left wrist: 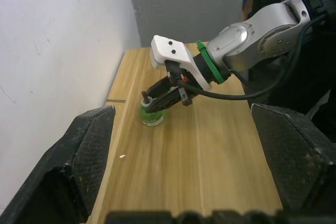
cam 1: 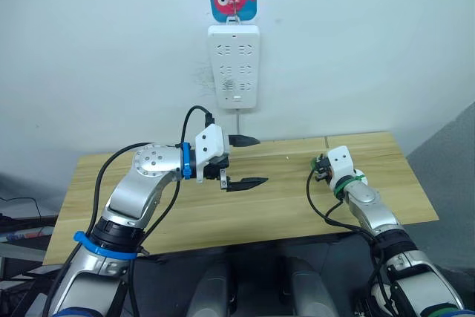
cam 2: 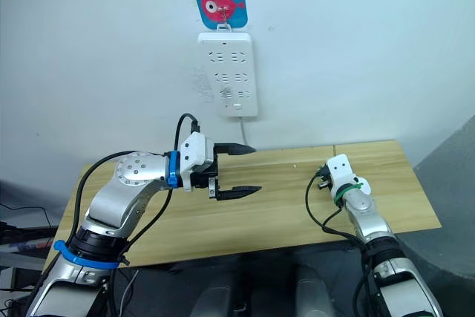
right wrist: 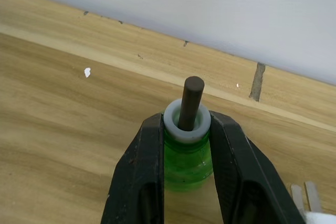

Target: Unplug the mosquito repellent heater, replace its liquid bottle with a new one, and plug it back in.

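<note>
While the left gripper (cam 1: 251,161) hung wide open and empty above the wooden table (cam 1: 282,206), the right gripper (right wrist: 185,156) squeezed the green liquid bottle (right wrist: 186,156) standing on it

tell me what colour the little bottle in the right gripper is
Clear green liquid bottle with a white collar and dark wick, best seen in the right wrist view.

A light wooden table (cam 1: 245,213) stands against the white wall. On it stands a small green liquid bottle (right wrist: 185,158) with a white collar and dark wick — upright, clamped between the right gripper's (right wrist: 185,169) two black fingers (right wrist: 144,174), near the wall-side edge.
</note>
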### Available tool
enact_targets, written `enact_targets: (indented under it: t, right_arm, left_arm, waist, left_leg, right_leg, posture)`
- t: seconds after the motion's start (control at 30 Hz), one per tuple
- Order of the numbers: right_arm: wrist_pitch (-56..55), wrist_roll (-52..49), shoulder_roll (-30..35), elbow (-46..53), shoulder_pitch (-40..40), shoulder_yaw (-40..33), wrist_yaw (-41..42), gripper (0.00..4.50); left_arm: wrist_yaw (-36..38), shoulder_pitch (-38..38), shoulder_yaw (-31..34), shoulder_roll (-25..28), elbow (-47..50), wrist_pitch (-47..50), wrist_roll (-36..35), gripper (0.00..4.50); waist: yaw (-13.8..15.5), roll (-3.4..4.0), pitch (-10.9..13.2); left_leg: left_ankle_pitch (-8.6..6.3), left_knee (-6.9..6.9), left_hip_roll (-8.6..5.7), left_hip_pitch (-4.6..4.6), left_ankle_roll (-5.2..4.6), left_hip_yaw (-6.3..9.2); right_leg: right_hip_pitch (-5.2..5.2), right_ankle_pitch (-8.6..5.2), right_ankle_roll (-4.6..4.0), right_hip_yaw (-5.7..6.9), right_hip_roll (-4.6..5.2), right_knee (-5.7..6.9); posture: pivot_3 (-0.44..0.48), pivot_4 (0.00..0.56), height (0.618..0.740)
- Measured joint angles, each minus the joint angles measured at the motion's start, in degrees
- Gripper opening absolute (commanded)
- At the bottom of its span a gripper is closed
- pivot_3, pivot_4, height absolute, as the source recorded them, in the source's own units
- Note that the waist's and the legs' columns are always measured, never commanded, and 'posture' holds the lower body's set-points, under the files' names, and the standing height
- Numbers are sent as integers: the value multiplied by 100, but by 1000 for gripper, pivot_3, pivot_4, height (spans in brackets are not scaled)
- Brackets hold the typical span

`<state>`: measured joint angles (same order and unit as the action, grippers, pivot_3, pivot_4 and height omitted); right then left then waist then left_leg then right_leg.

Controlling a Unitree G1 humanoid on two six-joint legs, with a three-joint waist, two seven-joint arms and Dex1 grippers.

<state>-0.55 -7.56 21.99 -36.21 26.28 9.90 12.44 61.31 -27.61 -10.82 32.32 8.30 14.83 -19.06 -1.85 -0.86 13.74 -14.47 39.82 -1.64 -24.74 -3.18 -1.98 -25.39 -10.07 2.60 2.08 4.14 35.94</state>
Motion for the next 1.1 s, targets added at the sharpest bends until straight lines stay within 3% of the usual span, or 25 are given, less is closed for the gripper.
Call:
enact_targets:
  t: [0.17, 0.27, 0.43, 0.57, 0.63, 0.83, 0.93, 1.1]
  right_arm:
    - [-29, 73, -135, -20, -38, -253, 180, 3227]
    - [69, 61, -69, 854, -318, -427, 314, 4366]
    - [932, -92, 286, 2828, -621, -592, 694, 4438]
    - [2168, -576, 801, 4318, -567, -395, 1666, 4438]
    - [2537, -781, 961, 4722, -438, -208, 2154, 4438]
    - [3106, -1238, 1352, 5304, -6, 186, 3446, 4438]
    - [3221, -1391, 1549, 5358, 128, 277, 3945, 4438]
    - [3238, -1231, 1553, 5361, 353, 438, 4091, 4438]
  left_arm:
    - [-337, 136, 128, -188, 18, 69, -7, 4500]
    - [-838, 598, 327, -430, 129, -4, 28, 4500]
    - [-1922, 1849, 691, -821, 555, -90, 291, 4500]
    - [-2997, 3507, 988, -1292, 504, -896, 903, 4500]
    - [-3438, 3851, 1165, -1548, 142, -1184, 1085, 4500]
    - [-4267, 3803, 1493, -2007, -764, -2050, 1377, 4500]
    - [-4628, 3353, 1628, -2178, -1545, -2344, 1431, 4500]
    - [-4807, 2412, 1652, -2315, -2878, -2867, 1486, 4500]
  waist:
    - [2, 0, 0]
    - [2, 2, 0]
    - [-10, 3, 1]
    - [-18, 3, 1]
    - [16, -3, 7]
    - [53, -5, 21]
    - [52, -19, 29]
    - [45, -26, 33]
  left_leg:
    - [0, -1, 0, 1, 1, 0]
    - [0, -3, 3, 1, 2, 3]
    - [-4, -3, 17, 4, 8, 8]
    - [-12, -6, 25, 10, 18, 7]
    - [-12, -3, 30, 10, 19, 16]
    - [-13, -2, 31, 4, 19, -26]
    - [-14, -1, 30, 2, 17, -27]
    - [-14, -2, 41, 0, 17, -16]
  right_leg:
    - [0, 1, -2, -5, 4, 0]
    - [-2, 1, -2, -10, 21, 4]
    - [-3, -5, -14, 3, 26, 4]
    - [-3, -17, -37, 8, 29, 4]
    - [-4, -46, -68, 25, 32, 5]
    - [-17, -60, -64, 85, 104, -9]
    - [-13, -47, -56, 98, 108, -21]
    - [8, -28, -67, 154, 127, -10]
  posture:
    - [-83, 187, 740]
    - [-107, 213, 740]
    - [-124, 229, 740]
    - [-127, 242, 740]
    - [-127, 256, 740]
    - [-121, 265, 740]
    - [-119, 272, 740]
    - [-129, 271, 740]
